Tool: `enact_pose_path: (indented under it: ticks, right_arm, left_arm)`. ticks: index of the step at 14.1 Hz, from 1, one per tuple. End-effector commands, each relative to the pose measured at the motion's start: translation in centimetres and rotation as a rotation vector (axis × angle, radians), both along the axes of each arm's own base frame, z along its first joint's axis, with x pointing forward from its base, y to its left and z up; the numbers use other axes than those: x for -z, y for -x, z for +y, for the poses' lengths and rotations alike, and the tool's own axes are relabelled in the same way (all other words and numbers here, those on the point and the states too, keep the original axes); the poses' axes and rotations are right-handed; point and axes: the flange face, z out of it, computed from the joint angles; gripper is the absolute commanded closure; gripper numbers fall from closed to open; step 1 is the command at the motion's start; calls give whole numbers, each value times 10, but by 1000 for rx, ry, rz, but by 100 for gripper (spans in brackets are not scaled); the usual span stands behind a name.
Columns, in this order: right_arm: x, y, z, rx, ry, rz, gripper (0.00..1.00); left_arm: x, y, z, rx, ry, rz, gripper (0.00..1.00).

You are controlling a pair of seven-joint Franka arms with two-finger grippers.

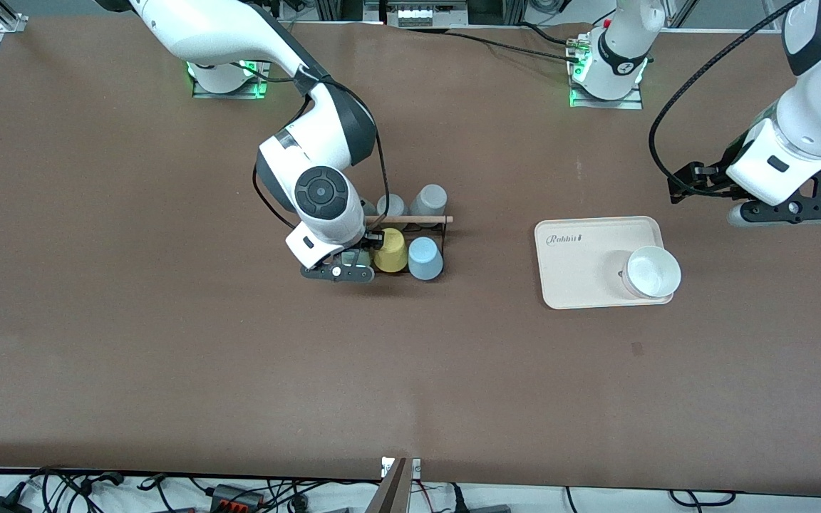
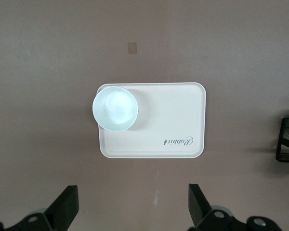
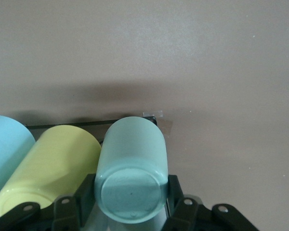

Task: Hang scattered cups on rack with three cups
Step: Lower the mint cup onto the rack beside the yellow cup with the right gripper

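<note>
The black wire rack (image 1: pixel 442 241) with its wooden rod (image 1: pixel 410 219) stands mid-table. The light blue cup (image 1: pixel 425 258) hangs on it beside a yellow cup (image 1: pixel 390 251). My right gripper (image 1: pixel 339 272) is at the rack's end toward the right arm. It is shut on the mint-green cup (image 3: pixel 132 168), with fingers (image 3: pixel 86 188) on both sides of its base. In the right wrist view that cup leans beside the yellow cup (image 3: pixel 53 166) and the light blue cup (image 3: pixel 5 149). Whether it sits on a peg is hidden. My left gripper (image 1: pixel 788 209) waits open and empty above the table (image 2: pixel 133 207).
Three grey cups (image 1: pixel 430 199) hang on the rack's row farther from the front camera. A cream tray (image 1: pixel 581 263) with a white bowl (image 1: pixel 653 271) on it lies toward the left arm's end; both show in the left wrist view (image 2: pixel 173 120).
</note>
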Motion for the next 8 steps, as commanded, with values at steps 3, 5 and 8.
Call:
enact_pose_path:
  ticks: [3, 5, 8]
  right_arm:
    - [-5, -4, 3, 15, -3, -16, 0]
    - [-16, -15, -10, -107, -32, -24, 0]
    - [-86, -52, -72, -66, -46, -87, 0]
  left_arm:
    - [-11, 2, 2, 19, -12, -52, 0]
    - [-11, 5, 2, 12, -12, -41, 0]
    - [-16, -1, 9, 8, -14, -52, 0]
